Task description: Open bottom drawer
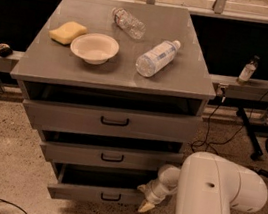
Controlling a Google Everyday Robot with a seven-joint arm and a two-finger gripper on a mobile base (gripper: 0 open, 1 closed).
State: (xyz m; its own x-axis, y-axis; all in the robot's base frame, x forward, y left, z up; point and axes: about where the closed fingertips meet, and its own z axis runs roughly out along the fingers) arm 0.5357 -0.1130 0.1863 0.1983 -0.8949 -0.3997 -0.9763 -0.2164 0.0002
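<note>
The bottom drawer (87, 193) is the lowest and narrowest grey front of the cabinet, with a small black loop handle (110, 196) at its centre. It stands pulled out a little, with a dark gap above its front. My gripper (145, 201) is at the drawer's right end, its pale fingertips pointing down toward the floor, right of the handle. My white arm (211, 197) reaches in from the lower right.
Above are the middle drawer (112, 157) and the top drawer (114, 121). On the cabinet top lie a yellow sponge (67, 31), a white bowl (95, 47) and two plastic bottles (156, 57) (128, 22). Cables (220, 138) run on the speckled floor at right.
</note>
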